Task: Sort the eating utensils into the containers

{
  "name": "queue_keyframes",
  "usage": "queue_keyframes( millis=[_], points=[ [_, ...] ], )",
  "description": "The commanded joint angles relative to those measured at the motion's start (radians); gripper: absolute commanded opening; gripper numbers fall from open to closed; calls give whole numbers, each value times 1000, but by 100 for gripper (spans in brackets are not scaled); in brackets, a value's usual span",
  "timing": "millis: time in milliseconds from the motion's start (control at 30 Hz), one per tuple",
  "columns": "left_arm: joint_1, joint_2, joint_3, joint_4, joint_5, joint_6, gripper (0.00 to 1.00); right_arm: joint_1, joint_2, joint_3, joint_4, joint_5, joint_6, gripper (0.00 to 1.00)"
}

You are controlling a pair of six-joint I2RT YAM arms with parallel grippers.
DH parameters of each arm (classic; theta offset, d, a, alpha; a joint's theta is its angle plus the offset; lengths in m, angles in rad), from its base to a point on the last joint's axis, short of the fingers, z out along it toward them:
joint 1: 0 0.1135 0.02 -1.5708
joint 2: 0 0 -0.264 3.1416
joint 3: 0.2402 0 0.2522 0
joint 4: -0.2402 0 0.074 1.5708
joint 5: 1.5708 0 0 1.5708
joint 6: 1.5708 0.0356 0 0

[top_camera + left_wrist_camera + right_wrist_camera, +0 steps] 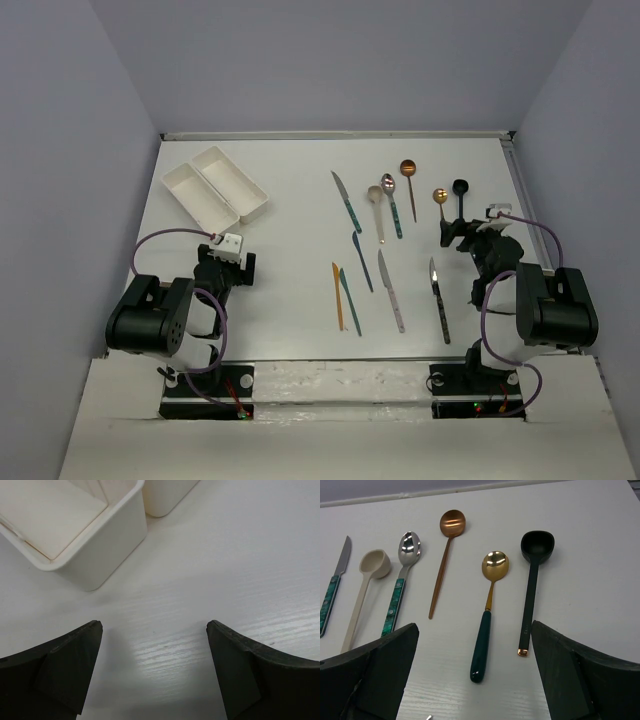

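Observation:
The two joined white trays [215,185] lie at the far left; their near ends show in the left wrist view [117,535]. My left gripper [228,250] [154,623] is open and empty over bare table just short of them. Knives and spoons lie in the middle and right: a teal-handled knife [346,200], cream spoon [377,208], silver spoon [392,205], copper spoon [409,185], gold spoon [440,200] and black spoon [460,195]. My right gripper [455,235] [474,625] is open and empty, above the gold spoon's [495,564] dark green handle end.
Nearer the arms lie a blue knife [362,260], an orange knife [337,295], a teal knife [350,300], a grey knife [391,290] and a black-handled knife [439,298]. The black spoon [536,545] lies close to my right finger. Walls enclose the table.

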Motion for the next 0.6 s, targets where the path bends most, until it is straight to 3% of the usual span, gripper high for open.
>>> queue_keyframes(
  millis=[0, 100, 200, 267, 300, 333, 433, 467, 567],
  points=[
    [1, -4, -103, 798, 1, 16, 99, 4, -9, 40, 21, 6, -24, 100],
    [1, -4, -102, 797, 3, 16, 99, 4, -11, 38, 22, 9, -27, 100],
    [3, -10, -108, 797, 0, 16, 99, 14, -79, 35, -28, 22, -13, 92],
    [3, -37, -106, 797, -3, 13, 99, 14, -191, 70, -199, 87, 11, 90],
    [5, -66, -126, 777, 23, 22, 99, 14, -253, 142, -422, 187, 98, 92],
    [5, -173, -141, 747, 64, 39, 99, 14, -357, 184, -528, 226, 129, 93],
    [6, -460, -137, 477, 163, 72, 98, 14, -460, 371, -859, 181, 160, 88],
    [9, -467, -134, 487, 106, 64, 98, 14, -466, 424, -944, 182, 171, 87],
    [9, -541, -34, 259, -14, 95, 97, 14, -436, 616, -1290, 237, 191, 88]
  ],
)
